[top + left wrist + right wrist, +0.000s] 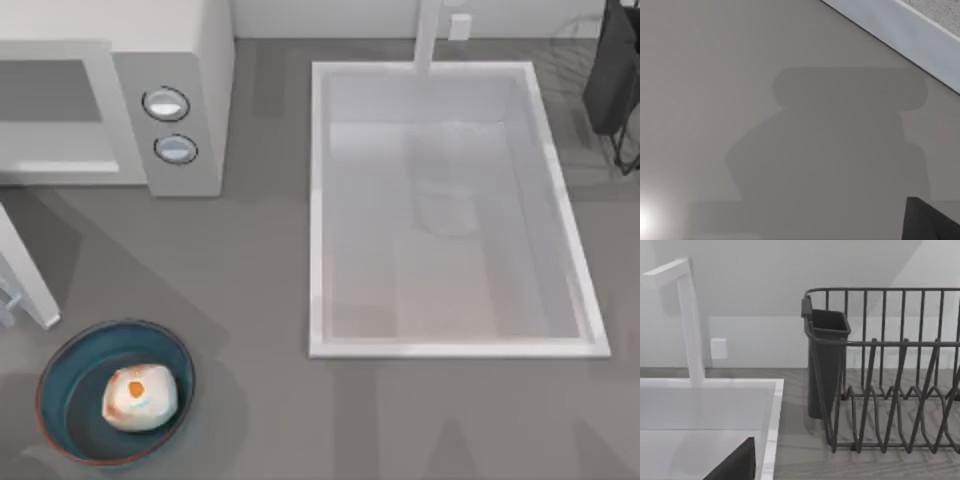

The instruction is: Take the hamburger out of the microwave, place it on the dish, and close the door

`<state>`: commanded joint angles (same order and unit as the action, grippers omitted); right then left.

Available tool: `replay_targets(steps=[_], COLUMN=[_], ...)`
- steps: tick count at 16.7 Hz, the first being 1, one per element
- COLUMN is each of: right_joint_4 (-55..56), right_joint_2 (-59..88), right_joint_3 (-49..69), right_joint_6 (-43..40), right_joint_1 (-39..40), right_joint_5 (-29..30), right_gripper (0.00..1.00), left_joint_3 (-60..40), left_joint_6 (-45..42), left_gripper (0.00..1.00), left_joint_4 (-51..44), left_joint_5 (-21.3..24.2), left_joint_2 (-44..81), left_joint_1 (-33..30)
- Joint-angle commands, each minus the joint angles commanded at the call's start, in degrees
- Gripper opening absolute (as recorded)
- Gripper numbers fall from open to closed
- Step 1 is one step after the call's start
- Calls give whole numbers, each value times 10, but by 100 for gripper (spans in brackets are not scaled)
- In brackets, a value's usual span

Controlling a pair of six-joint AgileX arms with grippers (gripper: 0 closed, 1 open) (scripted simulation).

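1. Sink (455,345): white basin, centre-right of the table, with a faucet (430,35) at its back edge.
2. Microwave (190,60): back-left corner, two knobs on its side panel.
3. Door (25,265): thin white panel, angled open at the left edge.
4. Dish (70,375): blue bowl, front-left.
5. Hamburger (140,397): sitting inside the dish.
6. Rack (890,380): dark wire drainer, back-right.
7. Grippers: cannot tell whether either one is released or clenched.

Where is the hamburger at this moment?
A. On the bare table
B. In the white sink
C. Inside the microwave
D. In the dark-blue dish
D: in the top view the hamburger lies inside the dish, near the table's front left corner, apart from the microwave.
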<state>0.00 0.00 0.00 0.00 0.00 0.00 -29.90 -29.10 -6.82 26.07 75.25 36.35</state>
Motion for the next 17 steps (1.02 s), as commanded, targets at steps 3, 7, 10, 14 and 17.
replay_targets(steps=[3,7,10,14,17], right_joint_4=[0,0,0,0,0], right_joint_2=[0,0,0,0,0], right_joint_3=[0,0,0,0,0], right_joint_6=[0,0,0,0,0], right_joint_1=[0,0,0,0,0], right_joint_5=[0,0,0,0,0], right_gripper=[100,100,100,100,100], left_joint_3=[31,30,40,67,88], left_joint_6=[31,32,65,148,214], left_gripper=[0,0,0,0,0], left_joint_4=[13,12,14,18,22], left_joint_5=[-22,-21,-50,-122,-180], left_joint_2=[-31,-29,-45,-87,-122], left_joint_1=[-31,-31,-69,-185,-276])
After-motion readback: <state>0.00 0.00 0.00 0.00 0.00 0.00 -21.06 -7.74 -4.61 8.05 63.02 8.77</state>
